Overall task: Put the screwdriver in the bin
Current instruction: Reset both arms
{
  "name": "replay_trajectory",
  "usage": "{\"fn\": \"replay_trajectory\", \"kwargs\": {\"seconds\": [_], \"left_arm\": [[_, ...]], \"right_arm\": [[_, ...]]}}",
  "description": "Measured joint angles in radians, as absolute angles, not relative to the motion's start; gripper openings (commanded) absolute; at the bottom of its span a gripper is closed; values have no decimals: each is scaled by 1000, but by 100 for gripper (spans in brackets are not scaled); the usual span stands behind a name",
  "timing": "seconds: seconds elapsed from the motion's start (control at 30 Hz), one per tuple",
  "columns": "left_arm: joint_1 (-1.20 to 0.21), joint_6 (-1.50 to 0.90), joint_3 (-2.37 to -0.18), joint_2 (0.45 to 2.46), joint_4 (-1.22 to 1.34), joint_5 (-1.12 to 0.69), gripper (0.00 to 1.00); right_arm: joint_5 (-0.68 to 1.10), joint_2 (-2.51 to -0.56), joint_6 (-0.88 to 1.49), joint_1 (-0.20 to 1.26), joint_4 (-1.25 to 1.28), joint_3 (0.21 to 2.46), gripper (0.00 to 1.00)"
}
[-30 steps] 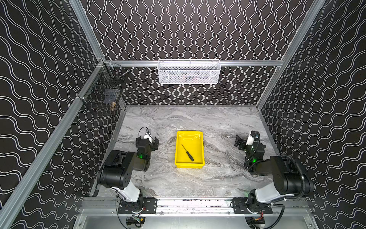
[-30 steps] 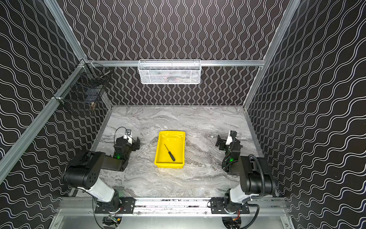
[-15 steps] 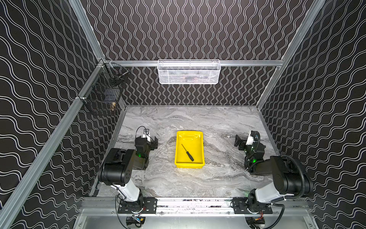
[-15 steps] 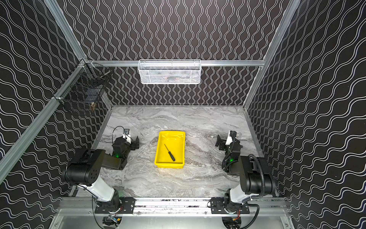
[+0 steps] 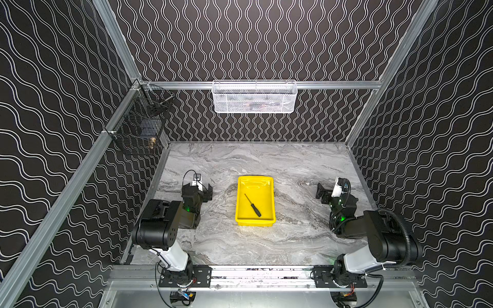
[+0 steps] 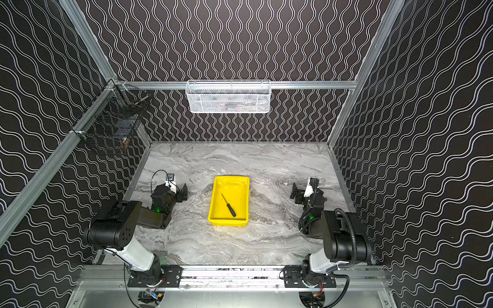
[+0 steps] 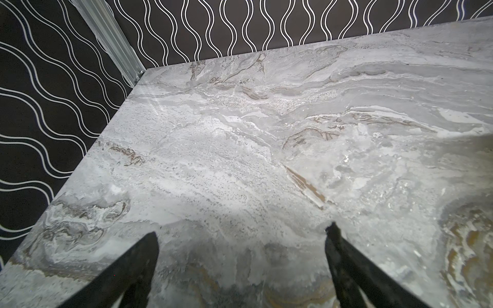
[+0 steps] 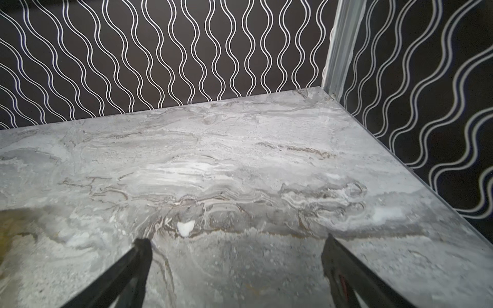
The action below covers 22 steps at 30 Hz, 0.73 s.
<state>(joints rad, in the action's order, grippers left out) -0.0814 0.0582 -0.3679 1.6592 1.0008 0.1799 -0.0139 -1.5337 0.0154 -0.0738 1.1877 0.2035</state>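
- Screwdriver (image 5: 253,204) lies flat inside the bin (image 5: 255,178), on the diagonal. Black handle is toward the near wall, shaft tip toward the far-left corner. Same in both top views.
- Bin sits mid-bench (image 5: 240,160), between the 2 arms, neither arm touching it.
- Left pincer (image 7: 242,230): jaws spread wide, nothing between them, only bare bench below. It's parked well apart from the bin's left side.
- Right pincer (image 8: 235,239): also wide open & empty, well apart on the bin's right side.
- Judgement: the tool is fully within the walls, so the task looks done.
- Handling (est.): prob. light, stiff, not fragile. The thin round body may roll or skid on the glossy bin floor if nudged.
- Where to grab if it needs re-picking: across the handle, approx. mid-length, as it's the thickest part w/ the most surface for the pads. The shaft is too slim & smooth and would likely pivot or slip.
- Approach from straight above, jaws square to the handle. The low walls leave little room for a side approach.
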Motion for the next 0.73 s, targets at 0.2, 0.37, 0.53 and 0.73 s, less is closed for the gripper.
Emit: {"fn": "replay_trajectory", "kwargs": {"seconds": [0.2, 0.37, 0.53, 0.73], "left_arm": [[-81, 58, -368, 1659, 1001, 180, 99], [-81, 58, -368, 1659, 1001, 180, 99], [-81, 58, -368, 1659, 1001, 180, 99], [-81, 58, -373, 1662, 1000, 179, 99]], "right_arm": [[-31, -1538, 22, -74, 1196, 240, 99], [32, -1538, 4, -74, 1185, 254, 99], [57, -1539, -1, -74, 1168, 255, 99], [62, -1539, -1, -74, 1167, 255, 99]]}}
